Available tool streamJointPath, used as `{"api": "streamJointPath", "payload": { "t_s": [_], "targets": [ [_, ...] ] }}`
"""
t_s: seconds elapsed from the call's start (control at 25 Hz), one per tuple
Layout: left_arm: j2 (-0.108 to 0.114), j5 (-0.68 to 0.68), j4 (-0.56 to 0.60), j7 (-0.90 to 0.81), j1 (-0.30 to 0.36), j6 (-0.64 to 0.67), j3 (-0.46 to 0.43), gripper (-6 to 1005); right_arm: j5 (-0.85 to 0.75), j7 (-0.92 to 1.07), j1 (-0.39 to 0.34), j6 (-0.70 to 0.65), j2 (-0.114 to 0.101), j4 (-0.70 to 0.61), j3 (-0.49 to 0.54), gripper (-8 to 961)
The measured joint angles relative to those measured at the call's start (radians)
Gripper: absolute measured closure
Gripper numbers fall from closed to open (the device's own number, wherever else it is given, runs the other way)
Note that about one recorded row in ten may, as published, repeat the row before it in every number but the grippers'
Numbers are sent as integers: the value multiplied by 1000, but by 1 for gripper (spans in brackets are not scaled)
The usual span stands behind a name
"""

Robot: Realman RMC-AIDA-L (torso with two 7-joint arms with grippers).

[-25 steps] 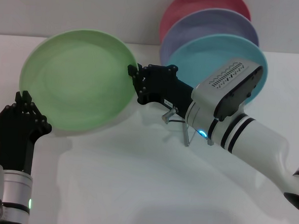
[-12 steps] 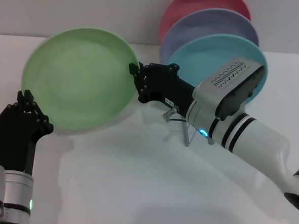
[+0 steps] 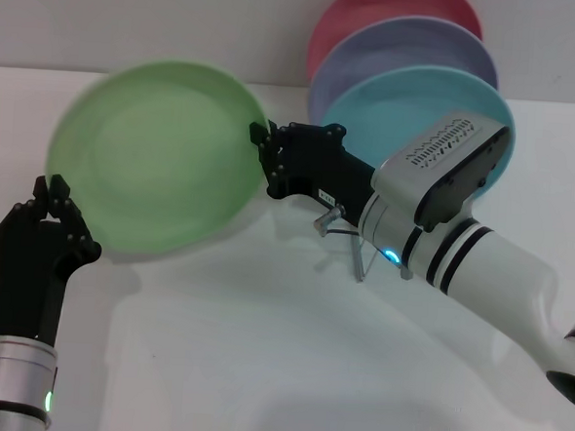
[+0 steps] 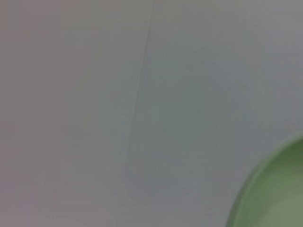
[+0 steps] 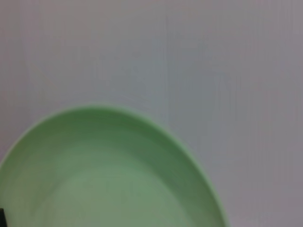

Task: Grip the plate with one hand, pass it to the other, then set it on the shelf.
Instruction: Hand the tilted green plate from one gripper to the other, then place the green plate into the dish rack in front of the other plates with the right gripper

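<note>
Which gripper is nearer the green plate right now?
Neither. The right gripper is clamped on the green plate's rim on the rack side. The left gripper is still closed on the opposite lower rim.
</note>
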Motion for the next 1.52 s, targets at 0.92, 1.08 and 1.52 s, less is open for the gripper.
{"api": "streamJointPath", "payload": {
  "t_s": [0.92,1.08,1.52],
  "targets": [
    [3,135,21,-72,51,69,-17,801,14,-51,12,-17,0,-13,30,931],
    [4,134,37,-95,50,55,-29,786,14,-56,10,-25,0,-17,36,930],
    [4,156,158,-247,61,236,-31,683,50,-313,-98,-211,-9,113,80,932]
  ]
}}
